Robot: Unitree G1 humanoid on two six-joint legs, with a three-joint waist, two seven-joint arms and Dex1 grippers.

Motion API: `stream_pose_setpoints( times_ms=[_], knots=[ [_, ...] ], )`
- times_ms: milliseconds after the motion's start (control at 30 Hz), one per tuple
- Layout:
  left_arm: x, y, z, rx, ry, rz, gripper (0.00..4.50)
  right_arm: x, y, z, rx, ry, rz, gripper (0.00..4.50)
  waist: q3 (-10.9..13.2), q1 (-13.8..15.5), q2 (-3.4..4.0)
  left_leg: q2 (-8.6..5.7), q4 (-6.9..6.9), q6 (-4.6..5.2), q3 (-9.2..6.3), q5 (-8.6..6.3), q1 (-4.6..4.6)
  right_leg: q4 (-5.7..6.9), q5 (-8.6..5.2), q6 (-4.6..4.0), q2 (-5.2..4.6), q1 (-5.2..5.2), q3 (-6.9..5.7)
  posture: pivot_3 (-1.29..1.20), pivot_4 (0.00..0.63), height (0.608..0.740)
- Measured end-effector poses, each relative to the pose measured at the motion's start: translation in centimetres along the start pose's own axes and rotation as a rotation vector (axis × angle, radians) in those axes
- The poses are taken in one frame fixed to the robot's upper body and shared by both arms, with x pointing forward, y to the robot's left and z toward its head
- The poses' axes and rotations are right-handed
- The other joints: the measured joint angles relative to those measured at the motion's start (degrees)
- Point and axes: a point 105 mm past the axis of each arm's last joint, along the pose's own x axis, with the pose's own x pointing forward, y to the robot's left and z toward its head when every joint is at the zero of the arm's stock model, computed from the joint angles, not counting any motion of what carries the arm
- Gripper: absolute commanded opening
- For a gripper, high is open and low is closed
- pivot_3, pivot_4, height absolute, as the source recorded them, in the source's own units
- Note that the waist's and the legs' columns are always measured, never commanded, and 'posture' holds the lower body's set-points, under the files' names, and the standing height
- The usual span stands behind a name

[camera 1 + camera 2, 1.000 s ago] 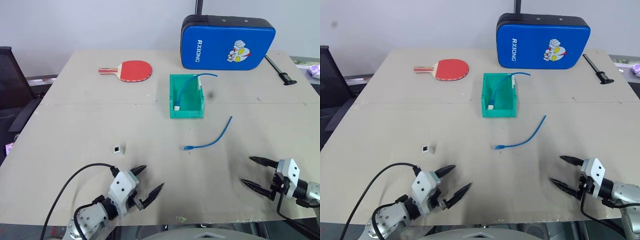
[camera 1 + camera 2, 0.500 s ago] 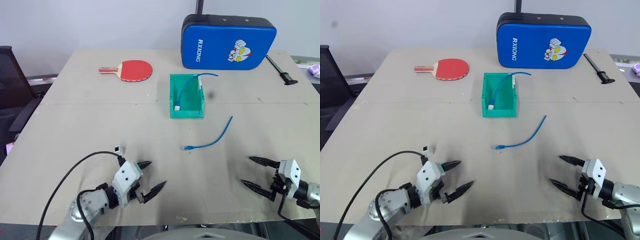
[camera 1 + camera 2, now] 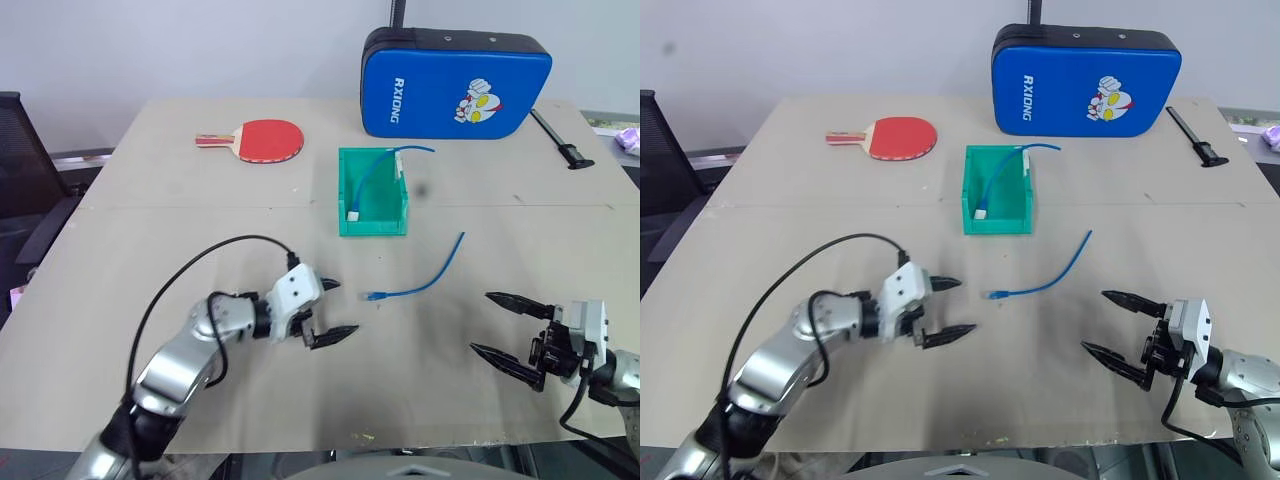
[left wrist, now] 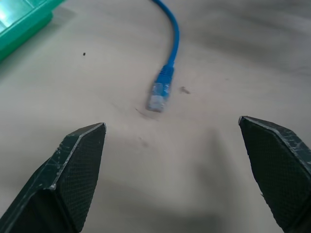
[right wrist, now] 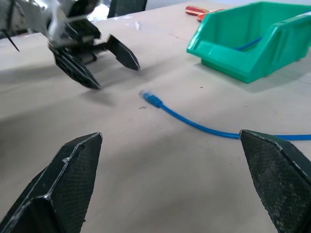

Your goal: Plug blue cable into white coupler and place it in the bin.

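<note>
- Your left tool [image 3: 325,311] gapes empty, aimed at the thin bright-blue cable [image 3: 420,283] lying near the small green plastic bin [image 3: 373,192], likely lining up a pick.
- Your right tool [image 3: 510,328] hangs released, nearer you than the bin.

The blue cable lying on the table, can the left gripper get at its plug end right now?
Probably yes: the open left gripper faces the blue cable plug, with bare table between them.

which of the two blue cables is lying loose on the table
The blue cable between the grippers, plug end toward the left gripper. The other blue cable sits in the green bin.
</note>
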Motion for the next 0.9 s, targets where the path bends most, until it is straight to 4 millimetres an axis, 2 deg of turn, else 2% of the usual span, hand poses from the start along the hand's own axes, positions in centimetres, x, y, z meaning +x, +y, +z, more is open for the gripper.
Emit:
stream_pose_setpoints(
  times_ms=[133,233,467,567,700,733,767,800,900],
  knots=[
    [0.9,1.4,-0.1,0.007,0.022,-0.021,4.47,0.0,0.0,0.1,0.01,-0.005,-0.012,4.5,0.0,-0.04,0.0,0.0,0.01,0.0,0.0,0.0,-0.01,0.0,0.07,0.13,0.04,0.0,0.01,0.0,0.15,0.728],
    [1.3,1.3,-0.8,0.021,0.048,-0.056,4.47,0.0,0.0,-0.1,0.017,-0.009,-0.026,4.5,0.0,-0.1,0.0,0.0,0.01,0.0,0.01,0.0,0.0,0.0,0.08,0.15,0.06,-0.01,0.04,0.0,0.15,0.728],
    [2.6,1.5,-0.4,0.057,0.034,-0.085,4.47,0.1,-0.1,-0.2,0.019,-0.015,-0.054,4.5,0.0,0.12,0.0,0.01,0.21,0.01,-0.01,0.0,-0.05,0.05,0.08,0.15,0.04,0.01,0.05,0.0,0.15,0.728],
    [2.9,1.4,-0.3,0.084,0.035,-0.096,3.48,0.2,-0.2,-0.2,0.019,-0.018,-0.065,4.5,0.0,0.0,0.0,0.0,0.23,0.01,0.01,0.0,-0.04,0.11,0.08,0.16,0.04,0.0,0.07,0.0,0.15,0.728],
    [3.0,1.3,-0.3,0.153,0.058,-0.113,1.56,0.2,-0.2,-0.3,0.015,-0.017,-0.078,4.5,0.0,-0.04,0.0,0.01,0.23,0.0,-0.03,0.0,-0.01,0.19,0.08,0.16,0.07,0.0,0.05,0.0,0.15,0.728],
    [3.1,1.3,-0.3,0.168,0.062,-0.113,1.22,0.3,-0.2,-0.3,0.015,-0.018,-0.079,4.5,-0.01,-0.04,0.01,0.01,0.23,0.0,-0.04,0.0,-0.01,0.2,0.08,0.16,0.07,0.0,0.05,0.0,0.15,0.728],
    [3.1,1.3,-0.2,0.179,0.066,-0.112,0.6,0.3,-0.2,-0.3,0.014,-0.019,-0.083,4.5,-0.01,-0.04,0.01,0.02,0.23,0.0,-0.03,0.0,-0.01,0.21,0.08,0.16,0.06,0.0,0.05,0.0,0.15,0.728],
    [3.1,1.3,-0.2,0.181,0.067,-0.112,0.18,0.3,-0.2,-0.3,0.014,-0.02,-0.085,4.5,-0.01,-0.04,0.0,0.02,0.24,0.0,-0.03,0.0,-0.01,0.21,0.08,0.16,0.06,0.0,0.05,0.0,0.15,0.728],
    [3.1,1.4,-0.2,0.184,0.067,-0.112,0.08,0.4,-0.3,-0.4,0.015,-0.024,-0.098,4.5,-0.01,-0.05,0.01,0.02,0.26,0.01,-0.03,0.0,-0.01,0.22,0.08,0.16,0.05,0.0,0.06,0.0,0.15,0.728]
  ],
)
